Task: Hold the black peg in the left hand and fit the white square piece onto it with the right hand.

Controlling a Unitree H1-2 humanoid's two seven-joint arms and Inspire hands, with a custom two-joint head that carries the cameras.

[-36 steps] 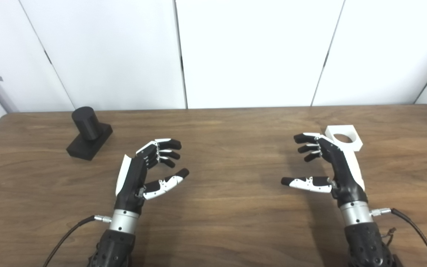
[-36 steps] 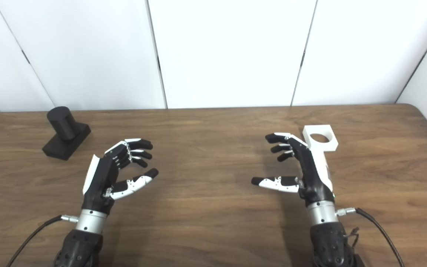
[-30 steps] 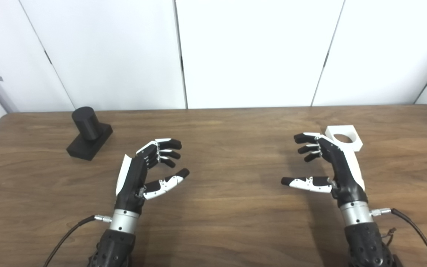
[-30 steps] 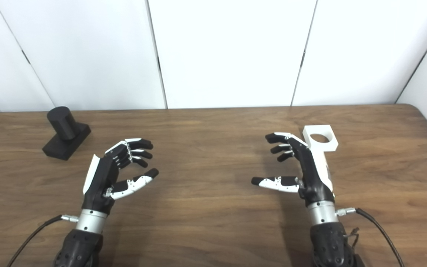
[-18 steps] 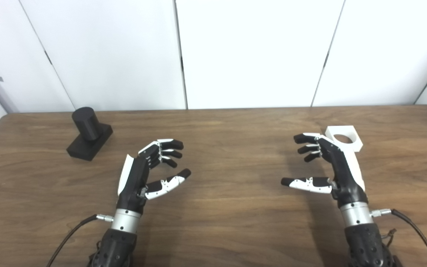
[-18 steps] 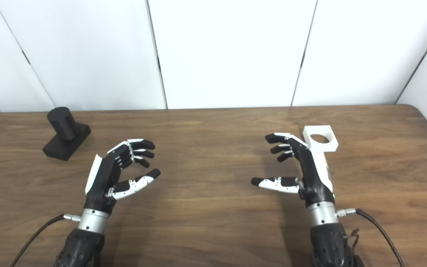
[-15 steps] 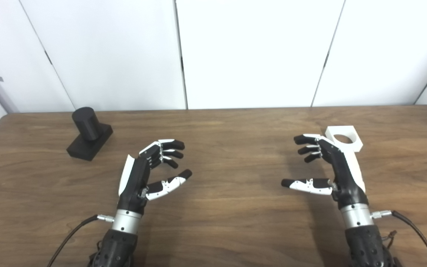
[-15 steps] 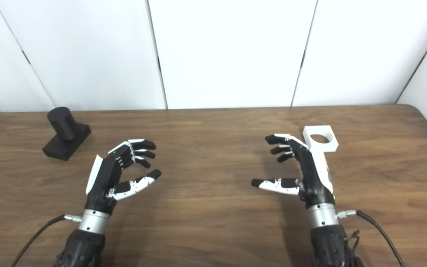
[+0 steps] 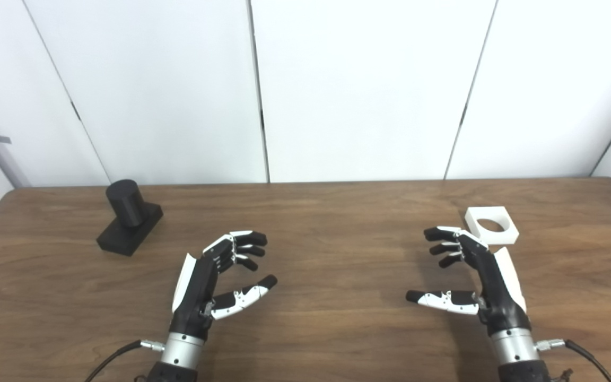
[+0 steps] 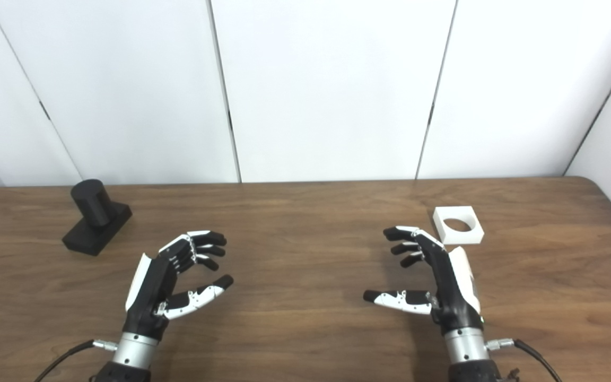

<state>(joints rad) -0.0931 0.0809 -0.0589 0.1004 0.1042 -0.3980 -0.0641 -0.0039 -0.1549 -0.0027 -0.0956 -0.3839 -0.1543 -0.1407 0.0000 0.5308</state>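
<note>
Wood table (image 9: 326, 329), white panels behind. Peg (image 9: 125, 197) far left on its base; square (image 9: 491, 226) just beyond right hand (image 9: 475, 276). Left hand (image 9: 215, 276) and right hand both spread, empty. Left should wrap the peg's base, keeping it upright.

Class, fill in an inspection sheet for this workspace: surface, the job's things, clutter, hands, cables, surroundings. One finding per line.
Surface: wooden table, bare grain showing.
Job's things: black peg upright on its black base, far left; white square piece with round hole, flat, far right.
Clutter: nothing seen.
Hands: left hand and right hand both open, holding nothing, apart from both parts.
Cables: black cable at left wrist; another at right wrist.
Surroundings: white wall panels behind table.
</note>
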